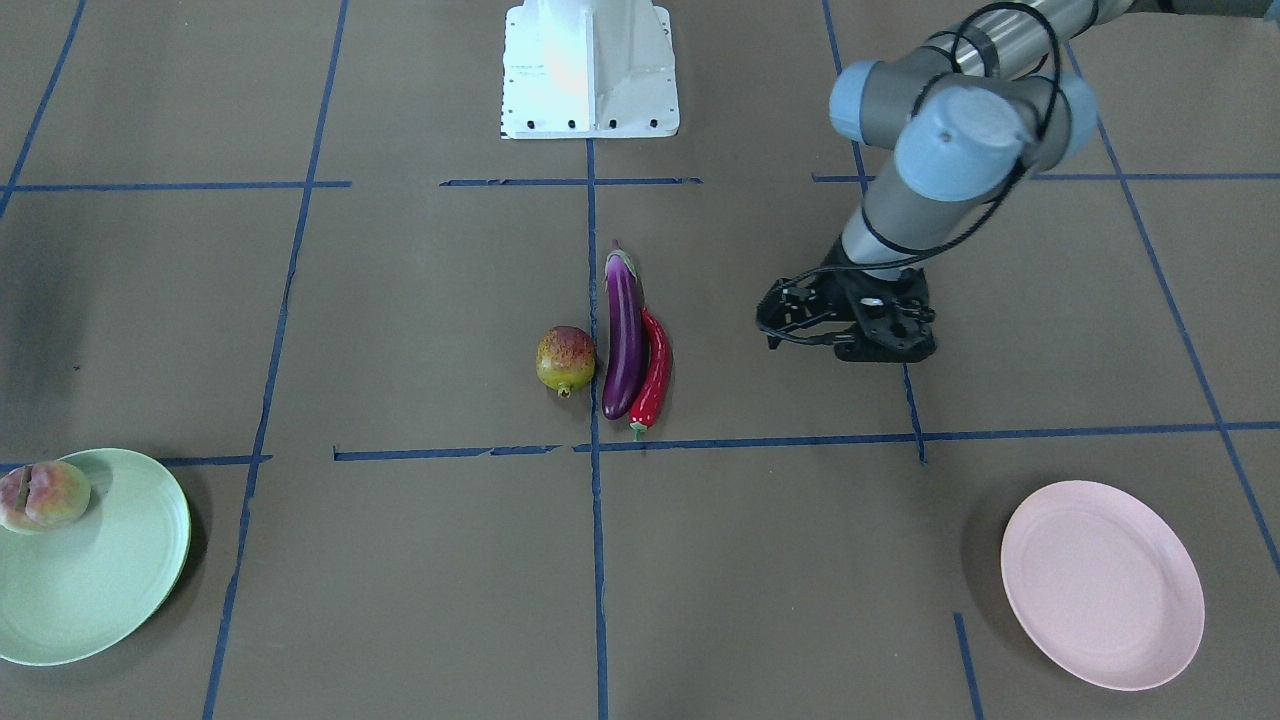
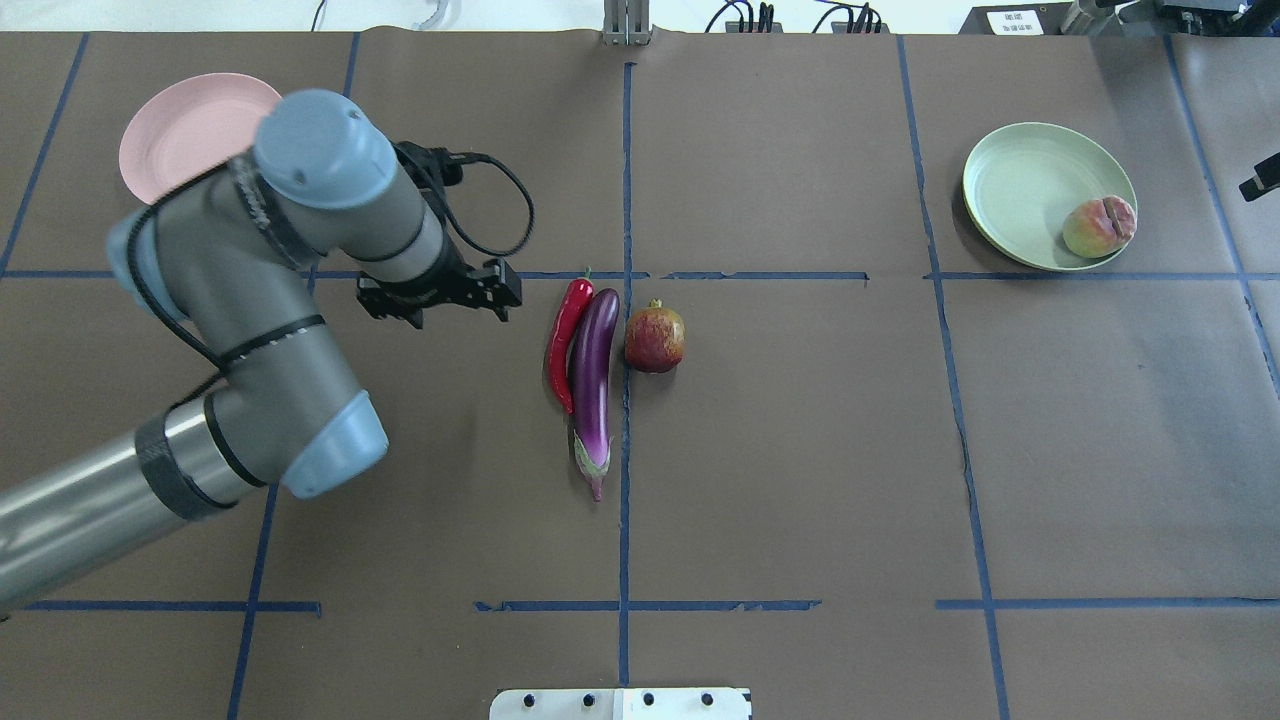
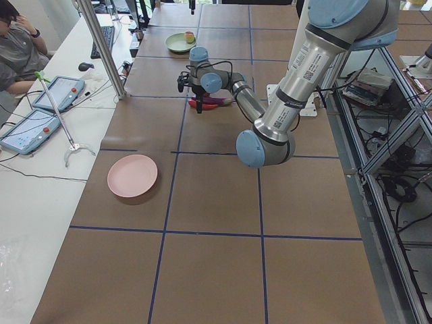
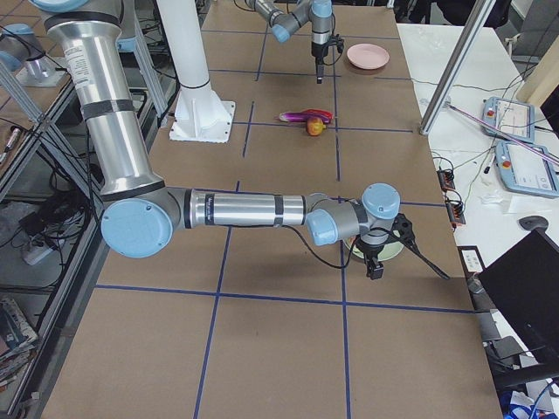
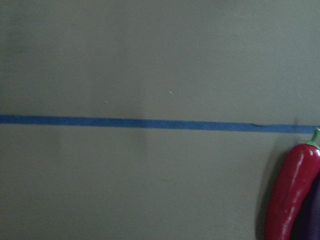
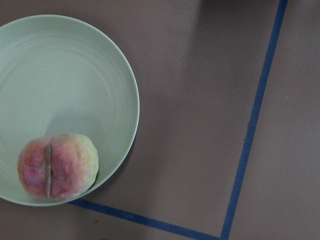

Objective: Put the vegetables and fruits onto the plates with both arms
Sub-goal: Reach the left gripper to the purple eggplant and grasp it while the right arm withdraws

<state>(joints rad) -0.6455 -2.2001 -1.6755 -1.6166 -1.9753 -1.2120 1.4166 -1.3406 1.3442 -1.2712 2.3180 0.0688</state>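
The purple eggplant (image 1: pixel 624 340) (image 2: pixel 592 370) lies at the table's middle. The red chili (image 1: pixel 655 375) (image 2: pixel 565 330) touches one side of it and the pomegranate-like fruit (image 1: pixel 566 360) (image 2: pixel 655 338) lies on the other. The chili (image 5: pixel 292 195) shows at the left wrist view's right edge. My left gripper (image 1: pixel 805 330) (image 2: pixel 440 300) hovers beside the chili, looks open and holds nothing. The peach (image 1: pixel 45 495) (image 6: pixel 57 166) sits near the rim of the green plate (image 1: pixel 100 580) (image 6: pixel 60 75). The pink plate (image 1: pixel 1100 585) (image 2: pixel 180 130) holds nothing. My right gripper (image 4: pixel 377 262) is next to the green plate; its jaws are open.
The white base block (image 1: pixel 590 70) stands at the robot's edge of the table. Blue tape lines cross the brown mat. A side desk with tablets (image 3: pixel 57 91) and an operator (image 3: pixel 17 40) runs along the far edge. A metal post (image 3: pixel 101 47) stands there.
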